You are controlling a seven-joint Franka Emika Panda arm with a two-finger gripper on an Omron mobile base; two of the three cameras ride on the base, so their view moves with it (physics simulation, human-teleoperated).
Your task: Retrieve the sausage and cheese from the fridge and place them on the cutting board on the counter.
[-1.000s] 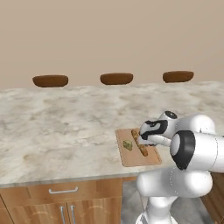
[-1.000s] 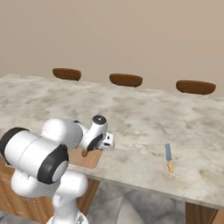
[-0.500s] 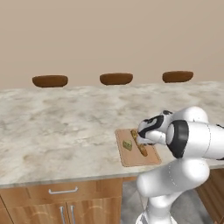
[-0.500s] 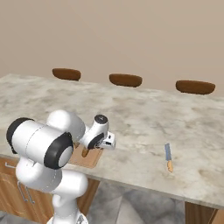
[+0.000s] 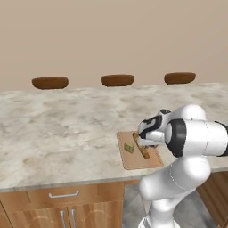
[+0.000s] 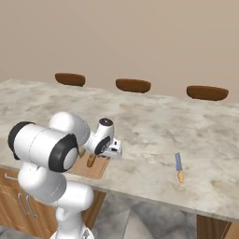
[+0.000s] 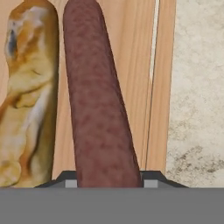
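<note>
A long dark red-brown sausage point(image 7: 98, 100) runs up the hand view, its near end held between the tips of my gripper point(image 7: 108, 181), which is shut on it. The sausage lies over the light wooden cutting board point(image 7: 140, 65), beside an orange-tan rod point(image 7: 28, 92). I cannot tell whether it rests on the wood. In the left base view my gripper point(image 5: 143, 141) hangs low over the cutting board point(image 5: 133, 164) near the counter point(image 5: 67, 129) front edge. The small olive cheese point(image 5: 128, 148) lies on the board's left part. The fridge is out of view.
A knife point(image 6: 179, 168) with a tan handle lies on the marble to the right of the board point(image 6: 93, 172). Three dark brown stool seats point(image 5: 117, 80) stand behind the counter's far edge. Wooden drawers with silver handles point(image 5: 63, 195) sit under the front edge.
The arm's upper links have swung a little. The hand has stayed over the board with its grip unchanged.
</note>
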